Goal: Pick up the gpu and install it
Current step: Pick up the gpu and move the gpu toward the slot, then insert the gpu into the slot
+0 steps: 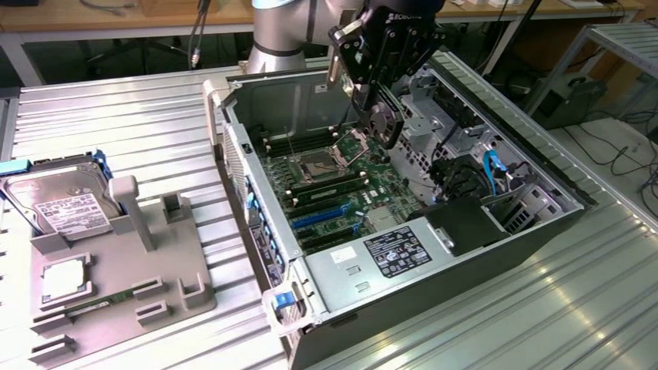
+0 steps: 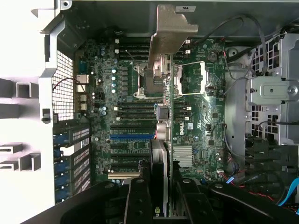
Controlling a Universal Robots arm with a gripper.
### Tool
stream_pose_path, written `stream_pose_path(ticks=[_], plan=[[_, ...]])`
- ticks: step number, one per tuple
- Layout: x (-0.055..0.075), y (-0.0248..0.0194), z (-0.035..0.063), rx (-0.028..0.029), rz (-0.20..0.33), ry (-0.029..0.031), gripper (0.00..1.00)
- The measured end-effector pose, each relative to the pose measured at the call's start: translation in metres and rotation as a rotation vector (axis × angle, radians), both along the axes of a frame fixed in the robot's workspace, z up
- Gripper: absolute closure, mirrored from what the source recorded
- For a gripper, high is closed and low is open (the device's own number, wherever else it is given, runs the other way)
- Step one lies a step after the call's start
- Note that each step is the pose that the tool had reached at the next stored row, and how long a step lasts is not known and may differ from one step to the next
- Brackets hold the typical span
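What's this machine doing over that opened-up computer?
A robot arm's gripper is clamped on a graphics card. It holds the card edge-down over the green main board inside an open computer case. The card hangs above the board and is not yet pushed into any slot. On the exterior view's left, a hard drive sits in a grey holder.

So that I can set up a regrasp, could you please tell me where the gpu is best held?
Probably pinch the gpu across its two flat faces at the edge away from the motherboard, coming from above: it hangs edge-on, bracket end free, as the gripper holds it.
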State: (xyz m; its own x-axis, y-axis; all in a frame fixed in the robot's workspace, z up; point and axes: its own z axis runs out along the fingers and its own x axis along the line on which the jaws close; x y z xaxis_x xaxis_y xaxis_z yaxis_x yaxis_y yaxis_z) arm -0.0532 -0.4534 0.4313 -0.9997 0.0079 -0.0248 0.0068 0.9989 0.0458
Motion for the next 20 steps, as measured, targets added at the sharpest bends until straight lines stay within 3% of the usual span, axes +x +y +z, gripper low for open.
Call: stream_pose_path(ticks=[10,20], plan=[[0.0,0.0,0.0,0.0001,0.004,0.0,0.73],[-0.001,-0.0005,0.0,0.0001,0.115,0.0,0.73]])
